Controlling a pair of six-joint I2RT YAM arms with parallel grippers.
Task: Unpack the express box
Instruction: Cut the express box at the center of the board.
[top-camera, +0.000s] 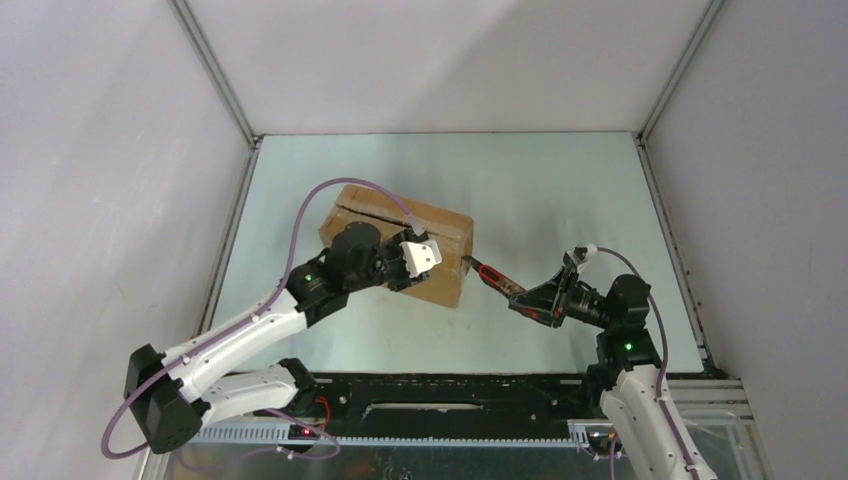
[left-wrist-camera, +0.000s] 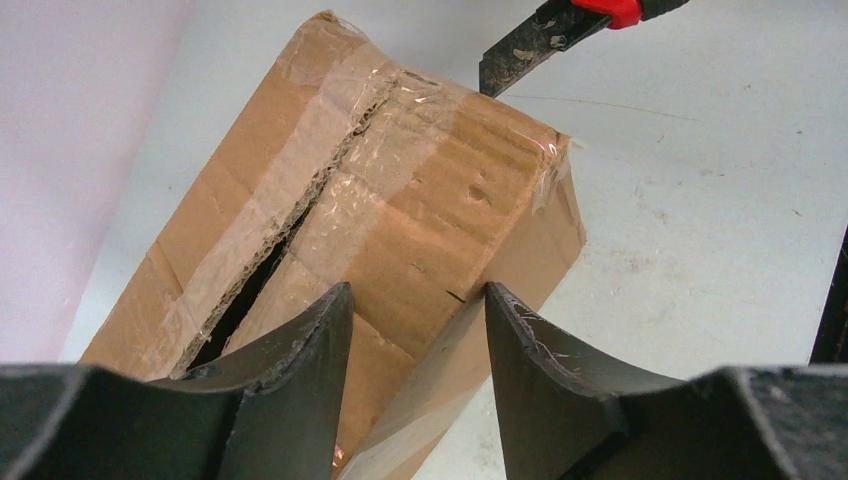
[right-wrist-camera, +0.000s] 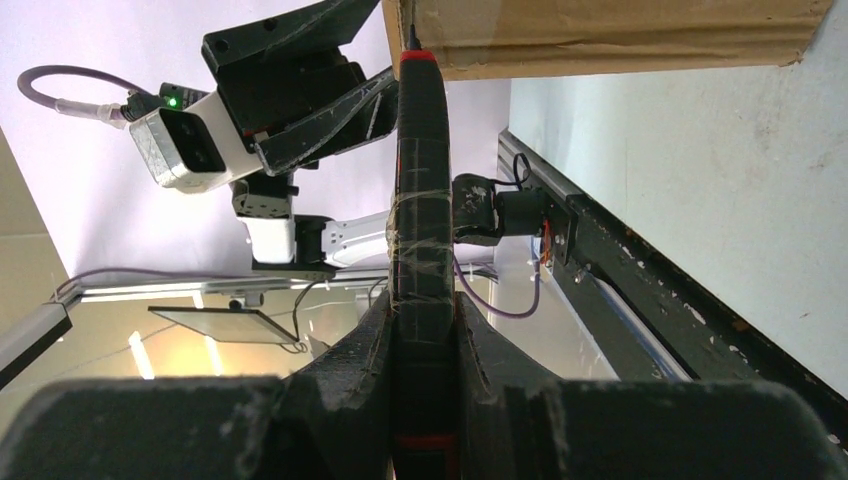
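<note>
Express box (top-camera: 450, 235) on bench (top-camera: 560, 190), left of centre, toward far edge; left arm (top-camera: 240, 335) hides its near side from your top view. Taped seam (left-wrist-camera: 300, 215) gapes dark, inside unreadable. Left end effector (left-wrist-camera: 418, 295) half spread over box's top edge, contact unclear. Right end effector (right-wrist-camera: 425, 330) clamped on knife (top-camera: 495, 278), blade tip (left-wrist-camera: 495, 80) at box's right end.

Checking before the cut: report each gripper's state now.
Left gripper: open, jaws apart over the box.
Right gripper: shut on the knife, blade tip by the box.
</note>
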